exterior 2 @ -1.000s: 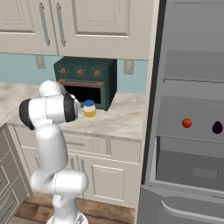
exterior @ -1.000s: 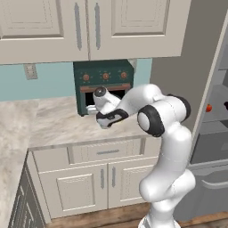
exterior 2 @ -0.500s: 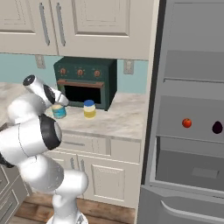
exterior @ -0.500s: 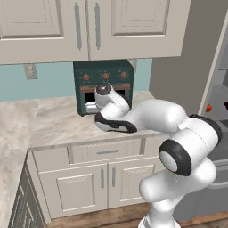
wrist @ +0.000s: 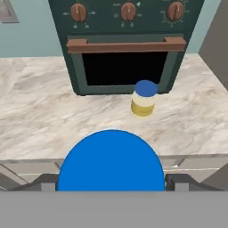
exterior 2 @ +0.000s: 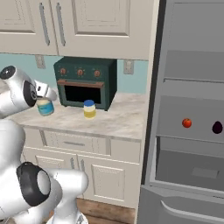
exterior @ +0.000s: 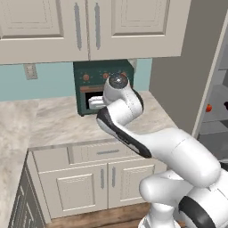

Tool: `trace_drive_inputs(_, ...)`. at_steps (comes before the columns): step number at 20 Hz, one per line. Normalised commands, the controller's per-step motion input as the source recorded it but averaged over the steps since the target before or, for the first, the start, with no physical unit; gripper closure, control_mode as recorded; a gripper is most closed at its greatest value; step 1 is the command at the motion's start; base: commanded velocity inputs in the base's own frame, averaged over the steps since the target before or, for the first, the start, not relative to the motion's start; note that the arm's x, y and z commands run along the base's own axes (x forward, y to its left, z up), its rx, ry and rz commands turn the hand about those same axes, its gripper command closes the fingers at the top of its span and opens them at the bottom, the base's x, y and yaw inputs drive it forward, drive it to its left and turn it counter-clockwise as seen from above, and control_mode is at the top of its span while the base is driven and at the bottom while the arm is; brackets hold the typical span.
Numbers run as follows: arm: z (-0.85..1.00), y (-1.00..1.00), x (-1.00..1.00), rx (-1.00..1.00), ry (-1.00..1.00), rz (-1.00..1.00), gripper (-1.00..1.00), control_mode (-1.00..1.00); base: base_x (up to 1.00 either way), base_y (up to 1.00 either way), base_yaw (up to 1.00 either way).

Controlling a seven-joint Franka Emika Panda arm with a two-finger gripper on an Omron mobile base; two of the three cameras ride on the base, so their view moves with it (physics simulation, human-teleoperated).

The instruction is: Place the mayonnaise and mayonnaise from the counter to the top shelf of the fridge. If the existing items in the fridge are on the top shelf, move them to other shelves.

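Gripping one mayonnaise jar (exterior 2: pixel 45 106), the pincer (wrist: pixel 111 182) was clenched on it, its dark tips showing at either side of the jar's big round blue lid in the hand view. In the right base view that jar hung just under the white hand, raised a little over the front of the counter (exterior 2: pixel 122 120), to the left of the dark green toaster oven (exterior 2: pixel 86 82). The second mayonnaise jar (exterior 2: pixel 89 109) stood upright on the counter just in front of the oven's black door, near its right end; the hand view showed it (wrist: pixel 144 98) beyond the held jar, apart from it. The fridge (exterior 2: pixel 192 109) stood open at the right, and its top shelf (exterior 2: pixel 192 81) lay bare. On the shelf below it sat a small red-orange fruit (exterior 2: pixel 187 123) and, near it to the right, a dark purple one (exterior 2: pixel 217 127), the two not touching. From the left base view the arm curved up in front of the oven (exterior: pixel 100 78).
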Motion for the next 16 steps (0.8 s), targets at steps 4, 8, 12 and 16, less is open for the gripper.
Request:
trace_drive_inputs(4,1.00,0.00,-1.00,0.00,0.00,0.08,1.00,-1.00,0.00,0.00,0.00)
trace_drive_inputs(8,0.88,0.00,-1.00,0.00,-0.02,0.11,1.00,-1.00,0.00,0.00,0.00)
trace_drive_inputs(12,0.66,-0.08,-1.00,0.00,-0.04,0.14,1.00,-1.00,0.00,0.00,0.00)
trace_drive_inputs(16,0.43,-0.34,-1.00,0.01,-0.09,0.15,1.00,-1.00,0.00,0.00,0.00)
